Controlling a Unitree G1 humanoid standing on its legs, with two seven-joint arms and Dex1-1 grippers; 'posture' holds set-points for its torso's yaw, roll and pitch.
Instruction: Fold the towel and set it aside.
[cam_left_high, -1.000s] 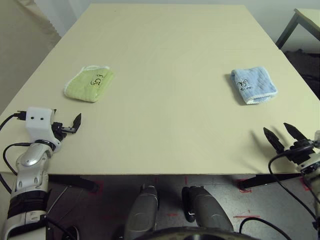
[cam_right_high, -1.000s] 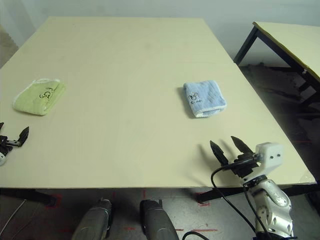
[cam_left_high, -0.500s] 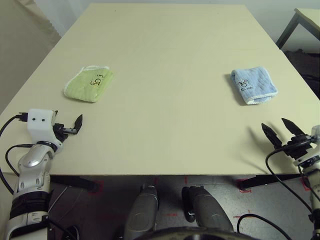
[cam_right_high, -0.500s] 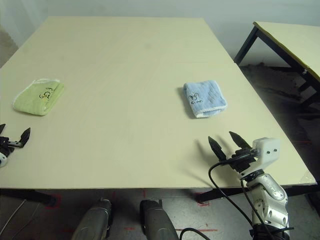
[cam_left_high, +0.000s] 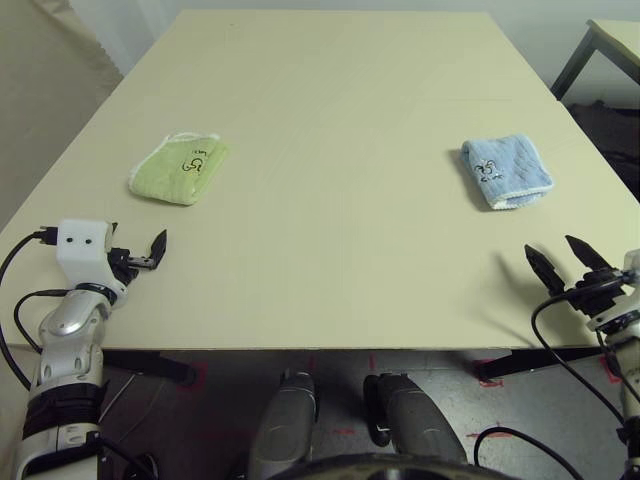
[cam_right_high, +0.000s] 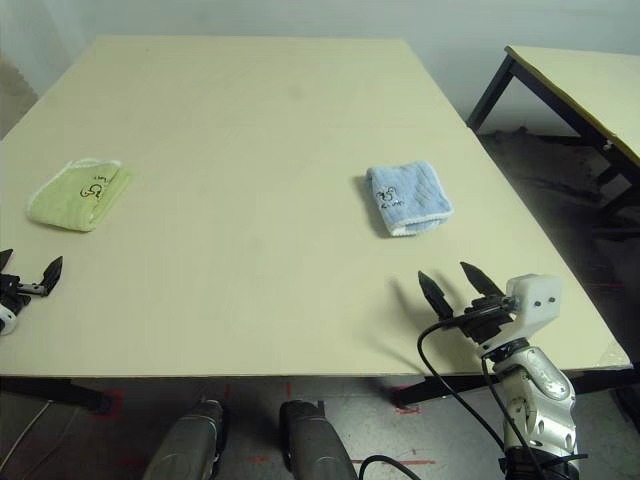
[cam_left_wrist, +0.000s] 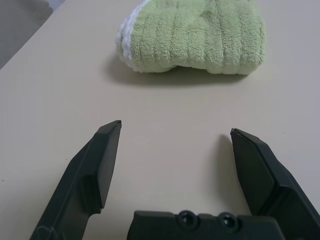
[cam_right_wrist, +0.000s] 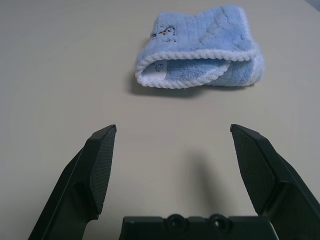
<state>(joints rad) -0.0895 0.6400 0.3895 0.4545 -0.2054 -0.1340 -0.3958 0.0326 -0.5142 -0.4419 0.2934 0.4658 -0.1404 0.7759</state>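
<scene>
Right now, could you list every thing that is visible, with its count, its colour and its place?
green towel: one, light green with white edging and a dark logo, folded, on the table's left part.
blue towel: one, light blue with white edging, folded, on the table's right part.
table: one, pale beige, under both towels.
second table: one, beige top with dark legs, at the far right.
left hand: black fingers, open, near the green towel.
right hand: black fingers, open, near the blue towel.
</scene>
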